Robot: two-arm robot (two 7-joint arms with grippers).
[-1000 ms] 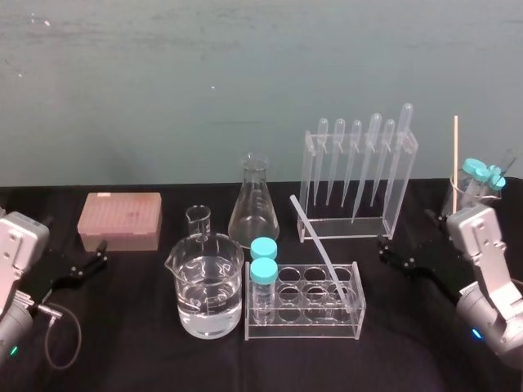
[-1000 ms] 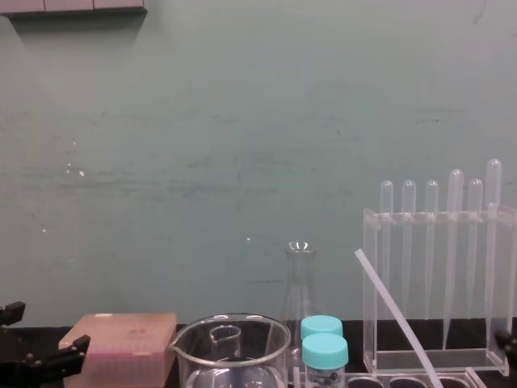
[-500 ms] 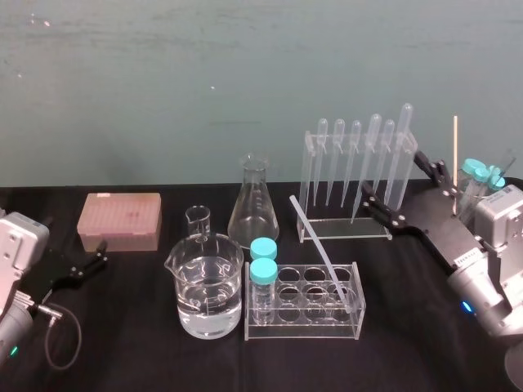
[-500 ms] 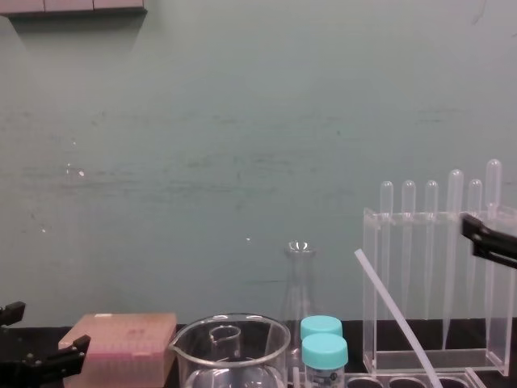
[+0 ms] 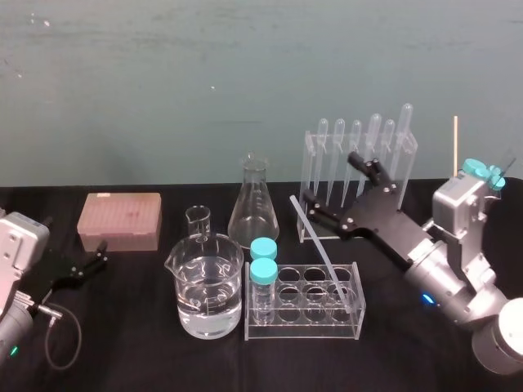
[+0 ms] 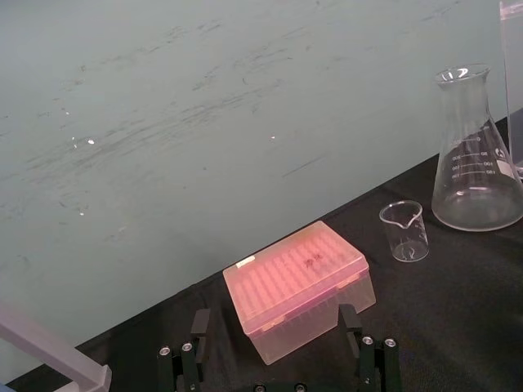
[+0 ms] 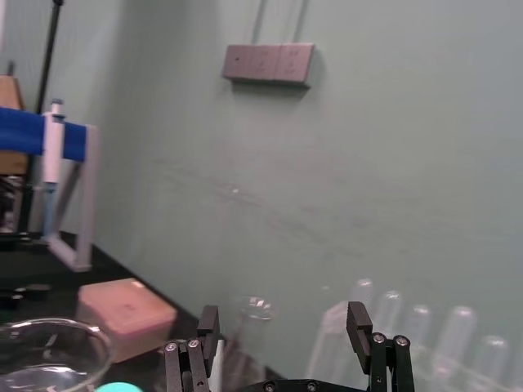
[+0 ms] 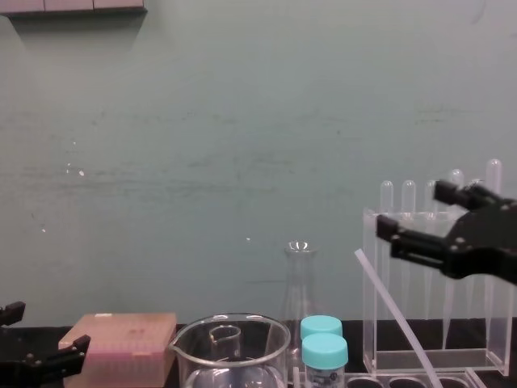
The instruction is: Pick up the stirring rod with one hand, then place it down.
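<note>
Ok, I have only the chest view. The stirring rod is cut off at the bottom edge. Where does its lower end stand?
Observer: The stirring rod has its lower end in a well at the right end of the clear tube rack.
Operator: Is the right gripper lined up with it?
Observer: The right gripper is open before the pipette rack, one fingertip beside the rod's top end, not around it.
Operator: And the left gripper?
Observer: The left gripper lies low at the left of the table, open, near the pink box.
</note>
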